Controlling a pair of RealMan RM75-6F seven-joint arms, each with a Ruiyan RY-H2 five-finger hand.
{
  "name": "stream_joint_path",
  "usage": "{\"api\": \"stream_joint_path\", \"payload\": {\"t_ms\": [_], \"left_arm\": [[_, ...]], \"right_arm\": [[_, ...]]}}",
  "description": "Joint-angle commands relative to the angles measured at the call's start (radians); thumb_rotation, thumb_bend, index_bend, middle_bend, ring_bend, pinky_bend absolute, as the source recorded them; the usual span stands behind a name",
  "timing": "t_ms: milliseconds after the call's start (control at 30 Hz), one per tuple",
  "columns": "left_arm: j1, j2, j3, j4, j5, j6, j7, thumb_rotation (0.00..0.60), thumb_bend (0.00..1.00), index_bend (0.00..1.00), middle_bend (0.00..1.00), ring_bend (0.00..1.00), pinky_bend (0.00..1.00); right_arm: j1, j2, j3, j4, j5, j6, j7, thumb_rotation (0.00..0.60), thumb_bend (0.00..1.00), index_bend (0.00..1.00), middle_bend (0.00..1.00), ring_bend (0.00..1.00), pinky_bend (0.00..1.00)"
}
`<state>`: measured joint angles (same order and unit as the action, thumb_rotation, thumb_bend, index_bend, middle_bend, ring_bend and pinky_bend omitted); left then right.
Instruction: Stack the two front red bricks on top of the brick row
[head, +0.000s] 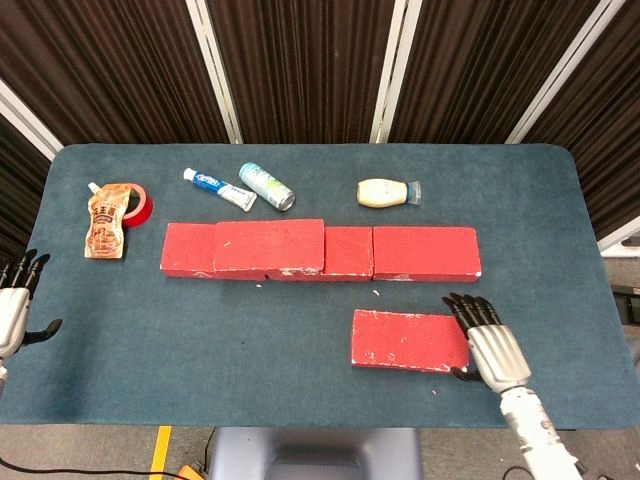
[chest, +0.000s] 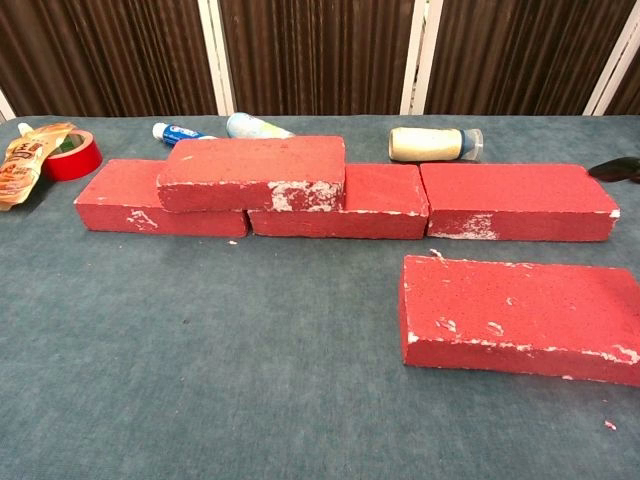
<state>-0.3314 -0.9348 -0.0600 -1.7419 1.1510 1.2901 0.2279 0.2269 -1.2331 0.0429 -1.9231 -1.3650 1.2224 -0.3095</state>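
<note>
The right hand (head: 490, 343) sits at the lower right of the head view, back up, fingers extended and slightly spread, holding nothing. The left hand (head: 12, 306) shows at the far left edge, fingers straight, thumb out, empty.

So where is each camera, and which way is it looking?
Head view: sits high above the near edge, looking down on the whole table; the left hand and right hand both show.
Chest view: sits low at the table's near edge, looking slanting down across at the brick row; only dark fingers show at the right edge.
Both see the front brick, the stacked brick and the red tape.
</note>
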Motion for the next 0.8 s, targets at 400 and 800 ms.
{"api": "stream_joint_path", "payload": {"t_ms": [400,800], "left_arm": [[0.012,0.023,-0.004,-0.064,-0.046,-0.041,0.048,0.600,0.22,0.00,0.00,0.00,0.00],[0.029,-0.002,-0.004,-0.059,-0.066,-0.038,0.057,0.600,0.22,0.00,0.00,0.00,0.00]], "right_arm": [[0.209,-0.134,0.043,-0.222,0.482,-0.056,-0.483,0.600,0.00,0.12,0.13,0.02,0.00],[0.282,-0.172,0.047,-0.160,0.592,-0.022,-0.542,0.600,0.00,0.11,0.12,0.01,0.00]]}}
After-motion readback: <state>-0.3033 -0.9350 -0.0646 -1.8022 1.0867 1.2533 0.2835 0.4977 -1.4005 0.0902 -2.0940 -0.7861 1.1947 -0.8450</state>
